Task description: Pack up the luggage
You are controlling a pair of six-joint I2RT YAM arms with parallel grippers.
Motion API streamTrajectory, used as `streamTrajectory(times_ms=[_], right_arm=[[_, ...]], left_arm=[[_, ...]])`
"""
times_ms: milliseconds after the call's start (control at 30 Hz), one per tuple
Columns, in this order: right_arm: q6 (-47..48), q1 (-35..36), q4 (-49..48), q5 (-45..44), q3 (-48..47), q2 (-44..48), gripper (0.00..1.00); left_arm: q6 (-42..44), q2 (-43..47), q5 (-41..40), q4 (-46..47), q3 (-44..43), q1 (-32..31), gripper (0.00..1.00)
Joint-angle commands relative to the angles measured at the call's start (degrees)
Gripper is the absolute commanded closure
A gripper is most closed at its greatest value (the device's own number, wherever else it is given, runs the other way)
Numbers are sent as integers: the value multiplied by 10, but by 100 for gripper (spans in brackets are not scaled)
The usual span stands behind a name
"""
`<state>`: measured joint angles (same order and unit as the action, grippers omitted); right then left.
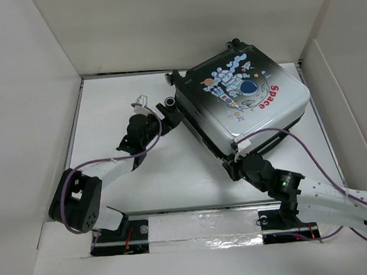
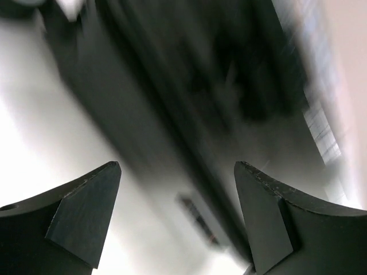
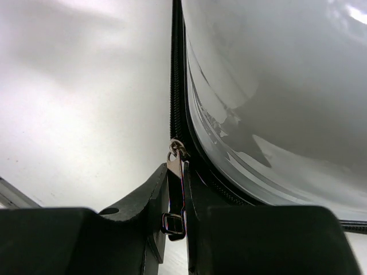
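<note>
The luggage (image 1: 244, 102) lies flat (astronaut print up) on the tabletop (image 1: 174, 182); at its near edge the right end effector (image 3: 182, 172) pinches the zipper pull (image 3: 175, 152); beside its left corner the left end effector (image 2: 178, 166) stands spread.

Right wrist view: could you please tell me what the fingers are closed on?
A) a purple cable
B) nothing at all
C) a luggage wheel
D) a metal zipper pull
D: the fingers of the right gripper are pinched together on the metal zipper pull, which sits on the zipper track along the edge of the luggage.
</note>
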<state>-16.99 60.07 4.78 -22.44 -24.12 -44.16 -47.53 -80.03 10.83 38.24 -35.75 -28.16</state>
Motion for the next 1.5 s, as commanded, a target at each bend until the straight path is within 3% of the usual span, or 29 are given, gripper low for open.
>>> streamTrajectory(times_ms=[0, 200, 300, 533, 900, 1200, 1300, 1333, 1367, 1467], right_arm=[[-23, 17, -127, 58, -24, 3, 100], [-27, 17, -134, 71, -8, 12, 100], [-23, 17, -141, 80, -1, 16, 100], [-23, 17, -149, 106, 0, 3, 100], [-28, 17, -143, 108, 10, 15, 100], [-32, 17, -132, 92, 12, 30, 100], [-28, 17, -122, 87, 5, 27, 100], [-28, 17, -117, 84, 3, 26, 100], [-27, 17, -113, 83, 2, 27, 100], [-22, 10, -104, 83, -1, 32, 100]], left_arm=[[-53, -1, 10, 30, -61, 36, 20], [-59, -140, 26, -24, -234, 94, 17], [-51, -199, 24, -47, -318, 94, 10], [-42, -337, 22, -183, -537, 100, 9], [-80, -435, 26, -208, -652, 100, 14], [-139, -459, 60, -149, -661, 87, 36], [-152, -441, 60, -111, -624, 82, 66], [-157, -434, 62, -83, -593, 88, 88], [-165, -427, 69, -66, -575, 88, 98], [-191, -393, 80, 15, -491, 103, 100]])
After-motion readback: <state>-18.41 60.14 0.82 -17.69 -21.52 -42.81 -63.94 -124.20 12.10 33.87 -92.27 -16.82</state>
